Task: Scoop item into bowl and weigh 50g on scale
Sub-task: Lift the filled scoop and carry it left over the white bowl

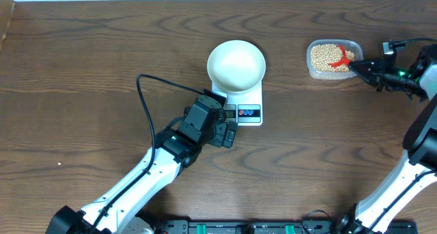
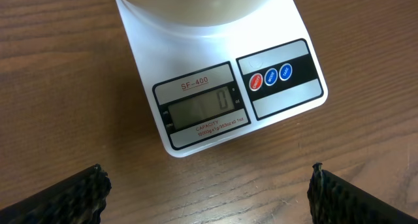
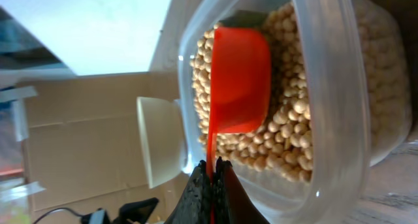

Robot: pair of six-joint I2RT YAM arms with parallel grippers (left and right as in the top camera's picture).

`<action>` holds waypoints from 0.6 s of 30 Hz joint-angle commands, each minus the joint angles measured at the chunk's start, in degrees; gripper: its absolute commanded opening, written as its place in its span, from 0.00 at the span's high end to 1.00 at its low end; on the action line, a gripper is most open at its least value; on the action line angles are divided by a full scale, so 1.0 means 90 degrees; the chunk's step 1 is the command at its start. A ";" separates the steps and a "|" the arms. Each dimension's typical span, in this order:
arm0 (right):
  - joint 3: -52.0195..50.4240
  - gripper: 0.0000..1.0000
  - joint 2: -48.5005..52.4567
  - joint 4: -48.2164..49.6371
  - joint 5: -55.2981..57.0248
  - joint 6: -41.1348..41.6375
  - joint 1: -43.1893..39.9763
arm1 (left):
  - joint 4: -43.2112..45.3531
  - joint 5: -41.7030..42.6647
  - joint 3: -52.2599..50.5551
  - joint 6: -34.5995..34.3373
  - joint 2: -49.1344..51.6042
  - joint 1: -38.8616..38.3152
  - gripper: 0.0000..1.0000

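Found a white bowl (image 1: 236, 63) seated on the platform of a white kitchen scale (image 1: 250, 103) near the middle of the wooden worktop (image 1: 82, 56). Read a single zero on the grey display in the left wrist view, with the marking SF-400 above it and one red and two blue buttons to its right. Judged the bowl to be bare inside from overhead, though only its lower wall shows in the wrist view. Noted the left pincer (image 1: 229, 132) spread as wide as it goes, holding nothing, poised just in front of the display edge of the scale, both finger ends apart from it. Located the beans (image 1: 324, 55), pale tan and round, heaped in a clear plastic tub (image 1: 311, 65) at the rear right of the worktop, well apart from the scale. Saw a red scoop (image 1: 343, 59) lying with its cup on the beans inside the tub and its thin handle running out over the rim. Recorded the right pincer (image 1: 358, 67) closed tight on that handle just beside the tub's near wall. Could not tell which way the cup's open side faces.
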 commanded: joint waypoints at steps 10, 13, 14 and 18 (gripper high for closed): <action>-0.0046 0.99 0.0092 -0.0155 -0.1333 -0.0209 -0.0527 | -0.0010 0.0034 -0.0024 0.0041 -0.0022 0.0032 0.01; -0.0049 0.99 0.0092 -0.0296 -0.1520 -0.0345 -0.0551 | -0.0010 0.0034 -0.0027 0.0044 -0.0022 0.0032 0.01; -0.0049 0.99 0.0092 -0.0296 -0.1583 -0.0359 -0.0563 | -0.0010 0.0034 -0.0024 0.0041 -0.0022 0.0032 0.01; -0.0049 0.99 0.0092 -0.0289 -0.2130 -0.0432 -0.0578 | -0.0010 0.0034 -0.0024 0.0044 -0.0022 0.0032 0.01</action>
